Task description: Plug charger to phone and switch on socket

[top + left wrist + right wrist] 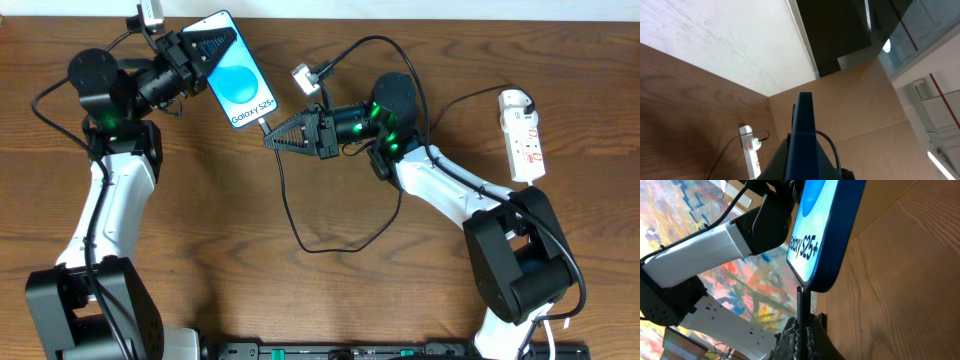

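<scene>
my left gripper [222,42] clamped slim glossy phone [243,88], right gripper [270,142] pinched thin black charger [803,305] tip, white oblong socket [523,135] sat right

charger [284,190] looped across table [220,260], socket [523,135] aside

A wooden table [330,300] (brown, grained) borders a pale wall [715,40].

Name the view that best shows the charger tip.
Right wrist: the charger tip meets the phone's bottom edge up close, gripped in the right claw. Overhead shows it tiny beside that claw; left wrist shows only the phone edge-on, no tip.
</scene>
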### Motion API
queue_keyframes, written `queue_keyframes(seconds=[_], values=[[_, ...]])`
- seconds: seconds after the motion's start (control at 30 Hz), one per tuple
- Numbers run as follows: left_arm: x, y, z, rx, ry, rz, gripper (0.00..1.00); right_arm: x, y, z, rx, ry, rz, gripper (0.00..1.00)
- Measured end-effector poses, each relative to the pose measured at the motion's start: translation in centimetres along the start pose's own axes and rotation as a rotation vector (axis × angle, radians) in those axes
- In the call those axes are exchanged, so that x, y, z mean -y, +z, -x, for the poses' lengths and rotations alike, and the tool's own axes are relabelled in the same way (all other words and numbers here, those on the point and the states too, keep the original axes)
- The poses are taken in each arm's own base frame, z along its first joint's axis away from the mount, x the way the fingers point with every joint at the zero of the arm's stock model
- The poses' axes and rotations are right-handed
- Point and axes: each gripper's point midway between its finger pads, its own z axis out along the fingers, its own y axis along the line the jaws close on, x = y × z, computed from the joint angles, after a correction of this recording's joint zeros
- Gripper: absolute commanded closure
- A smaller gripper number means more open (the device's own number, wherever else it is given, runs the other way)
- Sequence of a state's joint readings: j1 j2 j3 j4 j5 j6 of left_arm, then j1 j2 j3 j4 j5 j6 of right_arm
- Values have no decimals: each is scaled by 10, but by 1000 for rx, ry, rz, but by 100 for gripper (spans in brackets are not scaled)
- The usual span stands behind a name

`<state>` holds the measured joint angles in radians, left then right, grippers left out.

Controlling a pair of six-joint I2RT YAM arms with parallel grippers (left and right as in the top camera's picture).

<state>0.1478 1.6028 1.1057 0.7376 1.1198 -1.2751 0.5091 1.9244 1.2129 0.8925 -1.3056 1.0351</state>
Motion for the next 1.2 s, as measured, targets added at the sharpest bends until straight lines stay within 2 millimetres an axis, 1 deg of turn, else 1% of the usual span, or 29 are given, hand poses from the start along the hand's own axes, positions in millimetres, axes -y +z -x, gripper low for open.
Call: queue_keyframes(seconds=[1.2], values=[[0,1,-2,-5,3,-2,92,-5,3,0,-5,24,15,99]])
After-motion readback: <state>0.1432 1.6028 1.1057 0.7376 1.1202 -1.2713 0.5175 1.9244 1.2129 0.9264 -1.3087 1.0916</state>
